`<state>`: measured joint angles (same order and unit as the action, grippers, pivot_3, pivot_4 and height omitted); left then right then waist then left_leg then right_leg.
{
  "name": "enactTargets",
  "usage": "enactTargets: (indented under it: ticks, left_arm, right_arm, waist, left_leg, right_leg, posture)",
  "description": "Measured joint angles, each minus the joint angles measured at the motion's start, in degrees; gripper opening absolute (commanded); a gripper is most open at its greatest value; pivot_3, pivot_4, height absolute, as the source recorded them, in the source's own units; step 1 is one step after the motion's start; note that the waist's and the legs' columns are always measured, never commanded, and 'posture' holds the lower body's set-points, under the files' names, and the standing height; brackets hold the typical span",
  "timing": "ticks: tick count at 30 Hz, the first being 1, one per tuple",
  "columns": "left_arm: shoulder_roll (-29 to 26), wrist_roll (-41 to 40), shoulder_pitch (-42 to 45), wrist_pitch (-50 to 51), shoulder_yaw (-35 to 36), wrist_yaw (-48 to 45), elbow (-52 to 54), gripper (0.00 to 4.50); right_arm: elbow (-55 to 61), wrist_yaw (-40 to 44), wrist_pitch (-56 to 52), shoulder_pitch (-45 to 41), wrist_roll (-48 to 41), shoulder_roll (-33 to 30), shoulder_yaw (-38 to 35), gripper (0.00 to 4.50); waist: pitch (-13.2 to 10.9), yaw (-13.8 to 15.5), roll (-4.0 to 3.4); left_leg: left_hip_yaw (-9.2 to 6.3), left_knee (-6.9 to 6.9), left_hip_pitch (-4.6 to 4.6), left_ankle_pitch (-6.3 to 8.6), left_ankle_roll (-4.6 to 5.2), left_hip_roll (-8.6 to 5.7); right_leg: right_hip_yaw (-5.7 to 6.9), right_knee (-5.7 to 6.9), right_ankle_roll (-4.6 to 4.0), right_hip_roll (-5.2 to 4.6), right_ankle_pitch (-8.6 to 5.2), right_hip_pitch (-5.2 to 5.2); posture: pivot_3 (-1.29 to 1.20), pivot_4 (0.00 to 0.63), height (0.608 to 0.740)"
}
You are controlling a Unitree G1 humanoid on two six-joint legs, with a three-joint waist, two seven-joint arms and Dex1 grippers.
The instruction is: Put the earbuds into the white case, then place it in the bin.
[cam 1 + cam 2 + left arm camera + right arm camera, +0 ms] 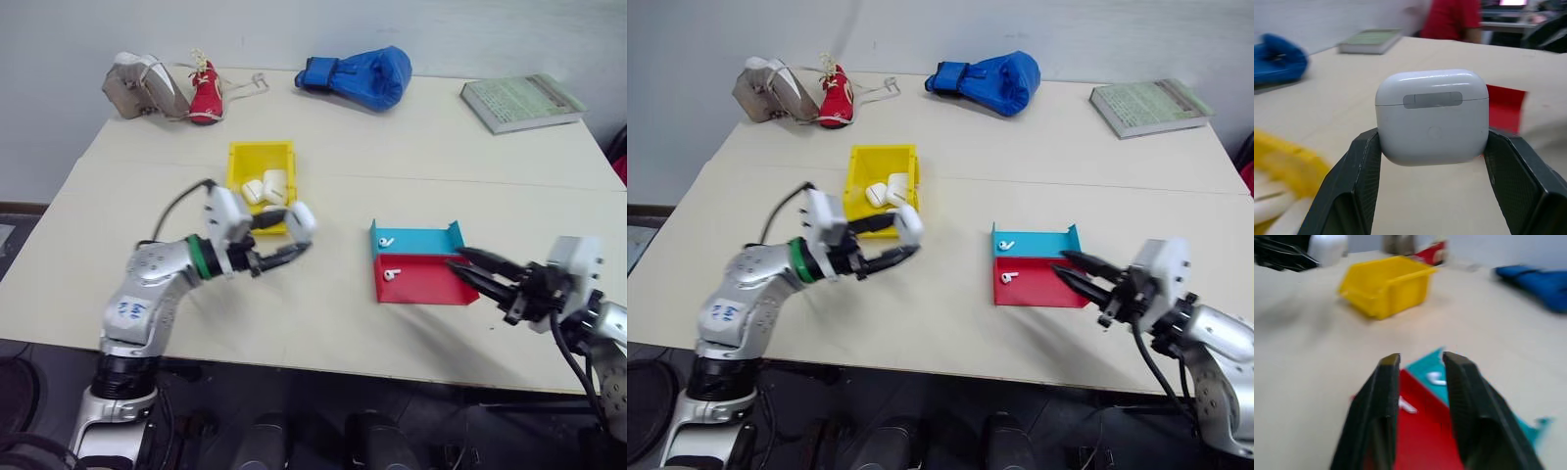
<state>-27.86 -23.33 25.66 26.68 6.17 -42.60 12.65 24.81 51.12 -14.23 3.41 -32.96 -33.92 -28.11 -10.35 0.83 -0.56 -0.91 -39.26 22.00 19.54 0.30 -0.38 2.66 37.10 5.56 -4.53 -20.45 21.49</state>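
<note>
My left gripper (297, 238) is shut on a white case (304, 219) with its lid closed, held well above the table at the front right corner of the yellow bin (261, 149). The left wrist view has that case (1431, 115) clamped between both black fingers. Other white cases (265, 186) lie inside the bin. One earbud (385, 241) rests in the blue tray (431, 240) and another earbud (392, 274) in the red tray (431, 282). My right gripper (458, 258) is open and holds nothing, its fingertips at the red tray's right edge, pointing left.
At the back of the table lie a blue boxing glove (358, 75), a book (521, 101), a red shoe (205, 93) and a grey shoe (142, 86). A seam (441, 181) runs across the tabletop behind the bin.
</note>
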Motion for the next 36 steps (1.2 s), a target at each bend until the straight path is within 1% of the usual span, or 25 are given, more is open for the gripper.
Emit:
enactTargets:
  ticks: [1,3,6,7,10,14,15,18,19,21,24,26,27,28,30,32,34,36]
  left_arm:
    - [0.03,0.71,0.98,0.80,0.74,2.56,-0.72,2.73]
    - [0.22,3.21,6.17,1.08,2.94,9.22,-6.53,2.73]
    - [0.51,5.93,12.46,-1.19,4.36,13.39,-14.14,2.73]
    - [1.04,6.74,14.47,-2.27,4.00,14.14,-17.20,2.73]
    - [2.92,9.27,20.72,-5.00,2.22,15.53,-29.34,2.73]
    - [4.72,10.65,25.76,-8.21,0.94,15.23,-41.39,2.73]
    - [4.74,11.10,26.46,-8.83,0.33,14.78,-43.74,3.46]
    - [4.62,12.33,27.26,-9.71,-0.62,14.15,-47.04,4.34]
    - [4.31,12.53,27.26,-9.91,-0.73,13.81,-47.02,4.48]
    - [2.92,12.60,26.69,-9.62,-0.89,12.59,-44.66,4.48]
    - [-1.08,11.89,23.43,-5.81,-0.83,9.68,-35.50,4.48]
    - [-7.20,10.11,17.73,-2.80,-0.93,3.84,-26.62,4.48]
    - [-11.40,8.77,12.87,-2.81,-0.70,-1.01,-21.57,4.48]
    - [-14.31,7.42,8.38,-3.42,-0.08,-5.20,-18.22,4.48]
    - [-18.02,5.37,-0.29,-7.10,2.40,-11.94,-13.57,4.48]
    - [-21.82,5.30,-10.81,-12.85,6.12,-16.92,-11.94,4.48]
    - [-23.61,5.53,-19.23,-18.45,10.77,-19.91,-12.39,4.48]
    - [-24.20,5.64,-27.02,-24.57,15.68,-22.37,-13.35,4.48]
  right_arm:
    - [0.99,-0.29,2.36,1.21,0.08,1.67,-0.67,2.64]
    - [4.84,0.39,7.46,5.48,0.00,5.39,-0.43,3.37]
    - [6.07,0.84,10.38,8.01,0.22,5.80,1.07,4.37]
    - [6.15,0.91,10.77,8.04,0.12,5.83,1.66,4.45]
    - [5.97,0.51,11.33,6.16,-1.05,5.89,3.35,4.45]
    - [3.74,-0.01,13.69,2.61,-0.66,5.87,3.56,4.45]
    - [2.90,-0.22,14.32,2.04,-0.26,5.87,3.61,4.50]
    - [1.63,-0.68,15.39,1.74,0.24,5.87,4.11,4.50]
    - [1.62,-0.67,15.66,1.88,0.26,5.87,4.23,4.50]
    - [1.39,-0.61,16.62,2.49,0.33,5.85,4.24,4.50]
    - [-0.28,-0.18,17.52,3.97,0.36,5.15,3.99,4.50]
    - [-1.80,1.33,18.25,4.54,0.38,4.01,3.73,4.50]
    - [-3.24,2.74,19.00,5.11,0.42,2.60,3.17,4.50]
    - [-4.73,4.04,19.69,5.75,0.43,1.39,2.54,4.50]
    - [-7.83,7.58,21.09,6.41,0.84,-1.01,2.28,4.50]
    - [-11.45,12.14,22.51,7.63,1.10,-4.70,1.79,4.50]
    - [-14.58,15.82,23.41,7.98,1.10,-7.30,1.20,4.50]
    - [-18.45,19.61,24.53,7.94,1.06,-10.04,0.36,4.50]
  waist:
    - [0.00,0.13,0.00]
    - [0.00,0.49,0.01]
    - [0.02,0.51,0.04]
    - [0.04,0.52,0.07]
    - [0.06,0.41,0.11]
    - [0.04,0.30,0.15]
    - [0.04,0.29,0.15]
    - [0.04,0.30,0.15]
    - [0.03,0.30,0.17]
    - [0.03,0.26,0.17]
    - [0.03,-0.11,0.17]
    - [0.04,-1.04,0.15]
    - [0.04,-1.47,0.15]
    - [0.03,-1.66,0.15]
    - [0.03,-1.62,0.15]
    - [0.01,-1.72,0.12]
    - [-0.01,-1.66,0.15]
    - [-0.01,-1.50,0.14]
  left_leg:
    - [-0.07,0.00,0.00,-0.05,-0.05,0.00]
    - [-0.11,0.05,0.00,-0.13,-0.20,0.04]
    - [-0.07,0.04,-0.04,-0.14,-0.14,-0.10]
    - [-0.06,0.04,-0.06,-0.15,-0.11,-0.16]
    - [-0.04,0.05,-0.09,-0.16,-0.07,-0.27]
    - [-0.05,0.12,-0.09,-0.16,-0.08,-0.27]
    - [-0.04,0.15,-0.09,-0.16,-0.08,-0.27]
    - [-0.05,0.15,-0.09,-0.16,-0.08,-0.27]
    - [-0.05,0.14,-0.08,-0.16,-0.08,-0.27]
    - [-0.05,0.13,-0.08,-0.16,-0.08,-0.26]
    - [-0.07,0.14,-0.08,-0.16,-0.08,-0.25]
    - [-0.05,0.18,-0.11,-0.16,-0.08,-0.22]
    - [-0.03,0.27,-0.25,-0.15,-0.10,-0.21]
    - [-0.03,0.36,-0.44,-0.15,-0.10,-0.21]
    - [0.02,0.33,-0.60,-0.15,-0.11,-0.16]
    - [0.08,0.39,-0.77,-0.15,-0.11,-0.09]
    - [0.06,0.41,-0.90,-0.13,-0.11,0.01]
    - [0.03,0.45,-1.04,-0.06,-0.03,0.03]
  right_leg:
    - [0.03,0.00,0.00,0.02,0.00,0.00]
    - [0.07,0.06,0.00,0.11,0.00,0.04]
    - [0.03,0.19,0.00,0.03,0.00,0.04]
    - [0.02,0.22,0.02,0.02,0.01,0.03]
    - [0.04,0.29,0.02,0.03,0.01,0.08]
    - [0.15,0.32,0.02,0.04,0.01,0.13]
    - [0.16,0.33,0.02,0.03,0.01,0.15]
    - [0.17,0.34,0.02,0.02,0.01,0.16]
    - [0.15,0.34,0.02,0.00,0.01,0.16]
    - [0.12,0.35,0.02,-0.03,0.01,0.16]
    - [0.02,0.36,0.02,-0.07,0.01,0.15]
    - [-0.04,0.35,0.02,-0.07,0.01,0.15]
    - [-0.19,0.33,0.01,-0.03,0.01,0.10]
    - [-0.24,0.32,0.00,-0.04,0.00,-0.02]
    - [-0.33,0.23,-0.05,-0.04,-0.03,-0.21]
    - [-0.41,-0.18,-0.09,-0.03,-0.05,-0.41]
    - [-0.37,-0.32,-0.14,-0.01,-0.08,-0.57]
    - [-0.36,-0.49,-0.17,-0.05,-0.09,-0.75]
  posture:
    - [0.00,0.150,0.740]
    - [0.00,0.150,0.740]
    - [0.00,0.150,0.740]
    - [0.00,0.150,0.740]
    - [0.00,0.150,0.740]
    - [0.00,0.150,0.740]
    - [0.00,0.150,0.740]
    - [0.00,0.150,0.740]
    - [0.00,0.150,0.740]
    - [0.00,0.150,0.740]
    - [0.00,0.150,0.740]
    - [0.00,0.150,0.740]
    - [0.00,0.150,0.740]
    - [0.00,0.150,0.740]
    - [0.00,0.150,0.740]
    - [0.00,0.150,0.740]
    - [0.00,0.150,0.740]
    - [0.00,0.150,0.740]
